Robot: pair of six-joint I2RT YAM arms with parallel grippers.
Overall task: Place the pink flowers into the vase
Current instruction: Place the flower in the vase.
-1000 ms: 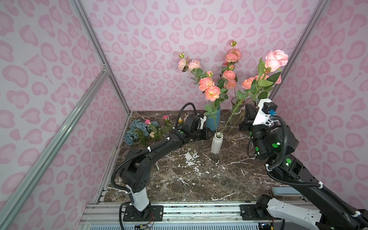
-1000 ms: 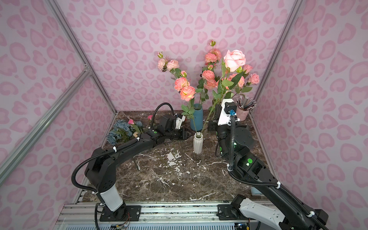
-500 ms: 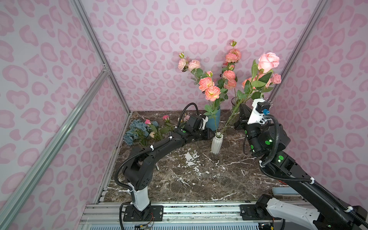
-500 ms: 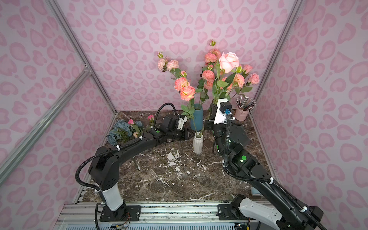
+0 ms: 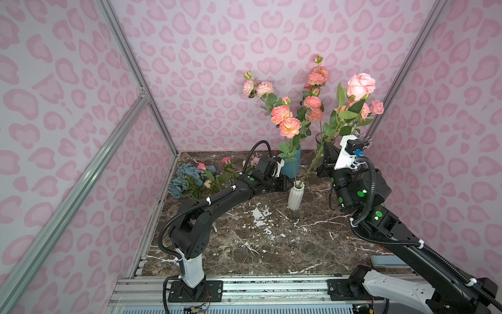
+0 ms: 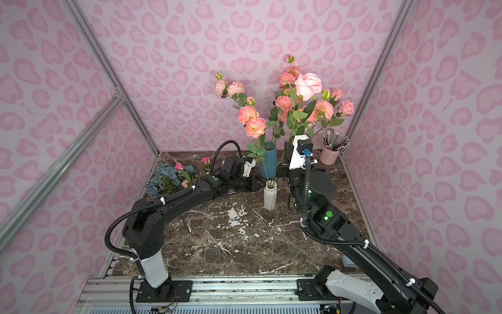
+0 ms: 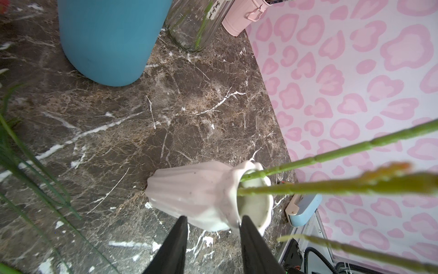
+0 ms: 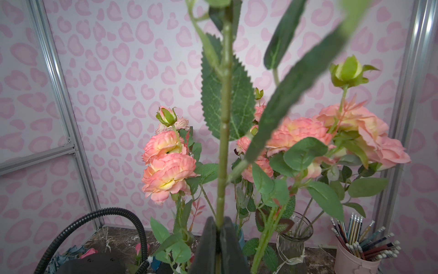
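The small white ribbed vase [image 5: 295, 195] [image 6: 270, 195] stands mid-table. My left gripper [image 5: 285, 183] [image 6: 255, 186] [image 7: 213, 221] is partly open beside the vase [image 7: 201, 194]. Two green stems [image 7: 331, 156] run into its mouth. My right gripper [image 5: 324, 160] [image 6: 286, 152] [image 8: 216, 223] is shut on the stem [image 8: 224, 118] of a tall pink rose [image 5: 361, 85] [image 6: 308, 85], a little above the vase. The stem slants down into the vase. More small pink flowers [image 5: 201, 165] lie at the back left.
A blue vase [image 5: 292, 165] [image 6: 268, 160] and a glass vase [image 8: 294, 237], both holding salmon-pink blooms, stand just behind the white vase. A pink pencil cup [image 6: 329, 156] is at the back right. A dusty-blue hydrangea bunch [image 5: 187, 176] lies at the back left.
My right arm has carried the rose a little leftward, bringing the bloom nearer above the vase. The left gripper has stayed beside the vase.
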